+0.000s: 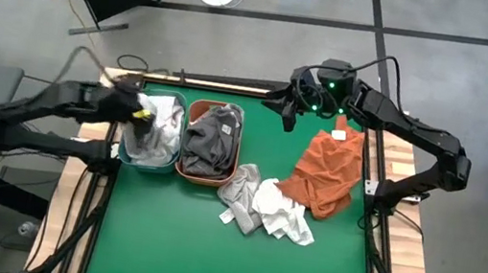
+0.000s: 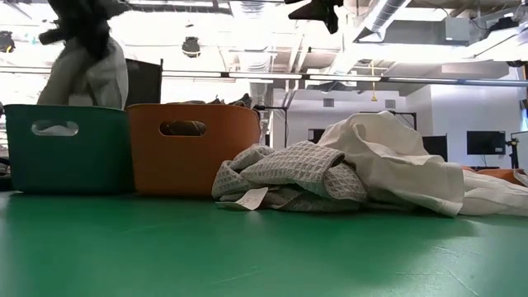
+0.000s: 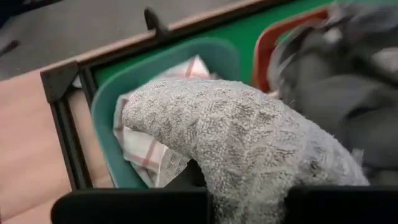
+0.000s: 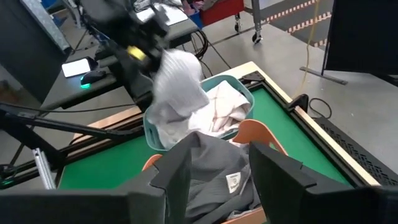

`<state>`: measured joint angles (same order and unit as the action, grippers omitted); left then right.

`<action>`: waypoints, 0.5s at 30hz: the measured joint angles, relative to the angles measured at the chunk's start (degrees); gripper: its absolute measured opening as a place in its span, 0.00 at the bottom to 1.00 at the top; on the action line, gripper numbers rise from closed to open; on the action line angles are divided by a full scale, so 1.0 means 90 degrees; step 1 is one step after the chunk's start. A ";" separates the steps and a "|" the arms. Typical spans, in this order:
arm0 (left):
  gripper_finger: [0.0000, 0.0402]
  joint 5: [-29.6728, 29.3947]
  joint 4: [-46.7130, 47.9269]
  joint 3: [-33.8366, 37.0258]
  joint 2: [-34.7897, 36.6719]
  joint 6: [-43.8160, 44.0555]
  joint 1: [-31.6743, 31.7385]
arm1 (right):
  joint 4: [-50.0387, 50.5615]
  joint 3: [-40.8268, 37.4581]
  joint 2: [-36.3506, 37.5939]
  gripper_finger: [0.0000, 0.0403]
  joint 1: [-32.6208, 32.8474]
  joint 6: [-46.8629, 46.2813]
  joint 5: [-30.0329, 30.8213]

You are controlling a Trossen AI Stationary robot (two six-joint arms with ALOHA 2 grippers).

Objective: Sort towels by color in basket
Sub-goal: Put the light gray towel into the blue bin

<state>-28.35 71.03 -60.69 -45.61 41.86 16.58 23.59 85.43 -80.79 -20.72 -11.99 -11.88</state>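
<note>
My left gripper (image 1: pixel 138 109) hangs above the teal basket (image 1: pixel 128 151) at the table's far left, shut on a pale grey-white towel (image 3: pixel 249 143). White towels, one with red checks (image 3: pixel 146 152), lie in that basket. The orange basket (image 1: pixel 183 168) beside it holds dark grey towels (image 1: pixel 212 139). A grey-checked towel (image 1: pixel 240 192) and a white towel (image 1: pixel 283 215) lie heaped mid-table, and a rust orange towel (image 1: pixel 328 171) is spread to their right. My right gripper (image 4: pixel 217 174) is open in the air near the far edge, beyond the orange basket, touching nothing. My left gripper holds the pale towel by its top end (image 4: pixel 163 57), coming from above. The towel hangs below the fingers (image 2: pixel 87 78) with its lower part down inside the teal basket. The cloth itself hides the fingertips in the left wrist view, so layers cannot be told.
The two baskets stand side by side at the far left of the green mat (image 1: pixel 207 257). A black frame rail (image 3: pixel 62 130) and wooden border edge the table. The mat's near half is bare. To the left of the table stands a desk with a screen; beyond the table are cables and room fittings.
</note>
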 joint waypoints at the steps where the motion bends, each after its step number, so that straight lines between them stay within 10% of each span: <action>1: 0.03 -0.0011 -0.0107 0.0179 -0.0124 0.0003 0.0000 | -0.0002 0.0000 0.0000 0.46 0.0020 0.0001 0.0000; 15: 0.03 0.0578 -0.2233 0.2055 -0.2084 0.0610 0.1415 | 0.0130 0.0000 0.0000 0.46 0.0054 -0.0017 -0.0007</action>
<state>-23.15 50.94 -42.19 -64.36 47.35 29.31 24.77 85.43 -80.79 -20.23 -12.15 -11.94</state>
